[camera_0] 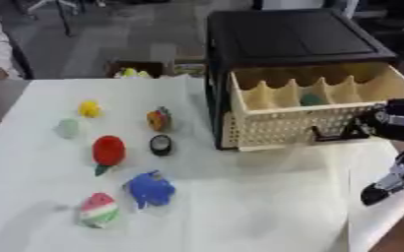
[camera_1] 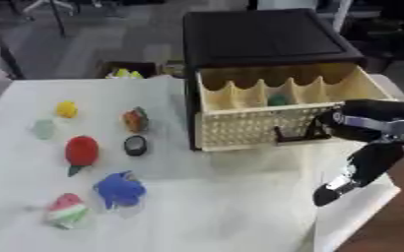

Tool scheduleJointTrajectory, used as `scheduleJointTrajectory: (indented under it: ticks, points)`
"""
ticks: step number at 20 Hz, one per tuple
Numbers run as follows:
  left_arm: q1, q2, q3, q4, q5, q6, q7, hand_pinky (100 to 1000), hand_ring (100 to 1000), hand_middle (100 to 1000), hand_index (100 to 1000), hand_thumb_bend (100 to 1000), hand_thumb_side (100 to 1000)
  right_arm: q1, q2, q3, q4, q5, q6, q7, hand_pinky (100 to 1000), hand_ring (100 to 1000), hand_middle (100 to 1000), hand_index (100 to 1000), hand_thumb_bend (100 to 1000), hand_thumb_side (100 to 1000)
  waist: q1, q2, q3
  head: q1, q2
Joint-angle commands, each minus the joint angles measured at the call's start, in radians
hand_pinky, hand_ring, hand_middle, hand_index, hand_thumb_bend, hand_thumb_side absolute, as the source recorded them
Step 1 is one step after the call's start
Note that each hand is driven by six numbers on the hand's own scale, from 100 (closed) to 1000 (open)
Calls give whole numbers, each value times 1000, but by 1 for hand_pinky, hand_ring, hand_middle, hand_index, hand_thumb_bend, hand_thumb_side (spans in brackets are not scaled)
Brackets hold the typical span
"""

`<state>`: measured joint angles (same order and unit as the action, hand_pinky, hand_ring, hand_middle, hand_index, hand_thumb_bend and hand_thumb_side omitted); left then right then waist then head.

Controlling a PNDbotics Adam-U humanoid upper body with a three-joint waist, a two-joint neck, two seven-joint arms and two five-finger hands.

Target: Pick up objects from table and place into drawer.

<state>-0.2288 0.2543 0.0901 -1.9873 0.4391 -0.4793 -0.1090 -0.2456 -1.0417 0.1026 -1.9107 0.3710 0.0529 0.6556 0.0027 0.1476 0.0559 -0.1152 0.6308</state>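
My right robot hand [camera_1: 339, 184] hanging over the white counter [camera_1: 222, 206], fingers unclear, pulled-out cream lattice drawer [camera_1: 249, 125] just above it, red strawberry-shaped toy [camera_0: 108, 150], blue crumpled toy [camera_0: 150, 189] far to its left

Looks like a lab or office: grey floor [camera_0: 111, 39], chair legs [camera_0: 54, 7] at the far left, cloth-covered table [camera_0: 240, 197].

Bare table [camera_0: 266, 197] before the open drawer [camera_0: 279, 123]; toys [camera_0: 109, 150] clustered well left.
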Motion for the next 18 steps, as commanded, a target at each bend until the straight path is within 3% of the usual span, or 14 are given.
scheduleJointTrajectory:
  ticks: [1, 10, 18]
  points:
    - [-6, 25, 10, -13, -3, 0, 2, 568, 644, 638, 767, 100, 835, -6, -38, -28, -22, 9, 1, -16, 100, 100, 100, 818, 1000, 687, -3, -15, -1, 4, -6]
    - [-5, 25, 11, -13, -4, -3, 2, 568, 644, 638, 766, 100, 834, 1, -33, -62, -45, 9, 3, -52, 100, 100, 100, 822, 1000, 724, 0, -14, -5, 7, -4]
    - [-4, 26, 13, -13, -5, -5, 5, 568, 644, 638, 767, 100, 834, -9, -18, -111, -74, 0, 20, -119, 100, 100, 100, 800, 1000, 836, 0, -15, -9, 12, 0]
